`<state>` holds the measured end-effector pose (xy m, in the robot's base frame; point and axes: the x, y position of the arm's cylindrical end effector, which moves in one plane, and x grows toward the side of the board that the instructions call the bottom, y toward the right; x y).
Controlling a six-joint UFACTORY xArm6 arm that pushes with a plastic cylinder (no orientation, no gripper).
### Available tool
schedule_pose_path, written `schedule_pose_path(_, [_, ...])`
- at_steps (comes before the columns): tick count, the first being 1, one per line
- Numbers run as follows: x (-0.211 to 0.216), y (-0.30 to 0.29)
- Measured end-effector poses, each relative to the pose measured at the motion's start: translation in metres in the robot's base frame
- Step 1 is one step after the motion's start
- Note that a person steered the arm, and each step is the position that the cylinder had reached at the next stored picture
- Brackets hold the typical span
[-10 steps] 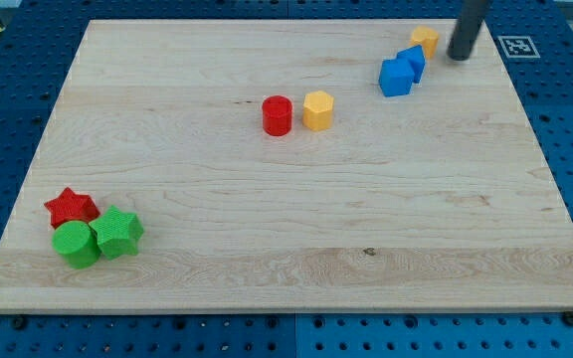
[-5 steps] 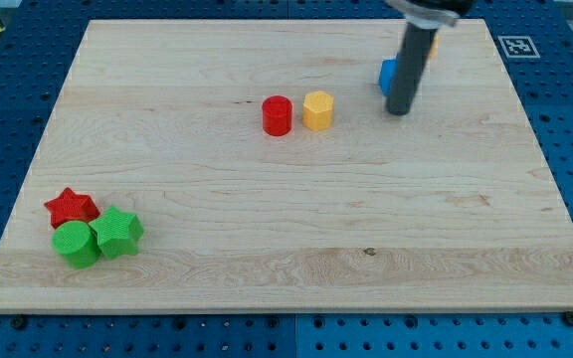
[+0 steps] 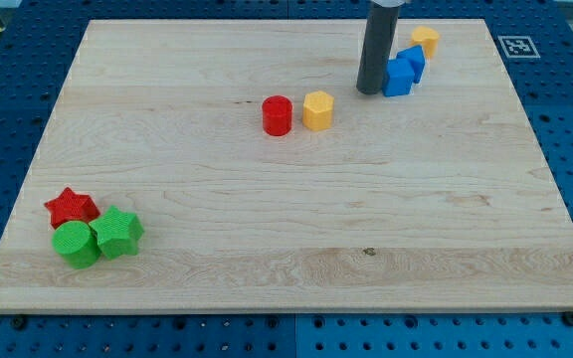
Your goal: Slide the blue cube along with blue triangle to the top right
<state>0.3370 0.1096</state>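
My tip has swung from the far right round to the left of the blue cube, touching it; blue triangle behind. No jaws fitted. Positioned for pushing rightward.

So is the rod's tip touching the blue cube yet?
Cannot tell. In the camera view my tip sits right against the view's left side of the blue cube, with no visible gap, but one view cannot confirm contact.
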Motion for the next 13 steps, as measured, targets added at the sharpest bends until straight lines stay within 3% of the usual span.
schedule_pose_path(3, [0.000, 0.054])
schedule_pose_path(5, [0.000, 0.058])
schedule_pose_path(10, [-0.050, 0.070])
schedule_pose_path(13, [-0.021, 0.062])
